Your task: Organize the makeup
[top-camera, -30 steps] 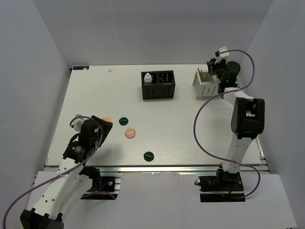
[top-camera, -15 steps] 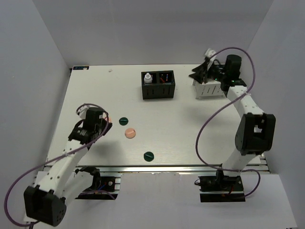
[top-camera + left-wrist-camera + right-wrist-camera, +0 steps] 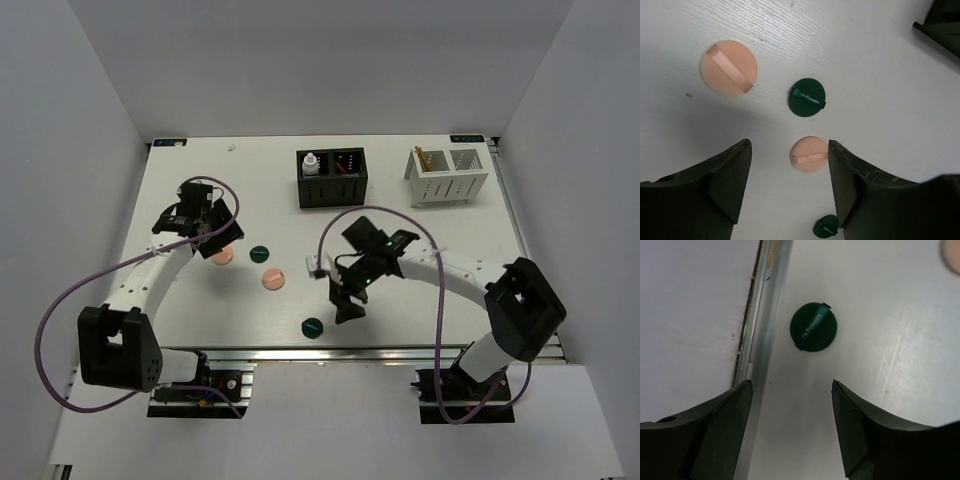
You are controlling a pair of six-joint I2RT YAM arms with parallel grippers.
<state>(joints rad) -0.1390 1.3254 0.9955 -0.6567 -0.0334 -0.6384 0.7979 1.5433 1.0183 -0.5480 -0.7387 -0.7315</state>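
Makeup still loose on the white tabletop [image 3: 430,260] comes to four small round pads: a pink ribbon-strapped disc [image 3: 222,256], a second pink disc [image 3: 272,279], a dark green disc [image 3: 260,254] between them, and a near-edge dark green disc [image 3: 312,326]. Within the last second the right gripper [image 3: 791,385] has swung away from the white slotted box [image 3: 447,175] to hover over the near-edge dark green disc. The left gripper [image 3: 788,146] has moved back above the pink ribbon-strapped disc. Both have their jaws spread wide and hold nothing. Collecting the discs looks to be next.
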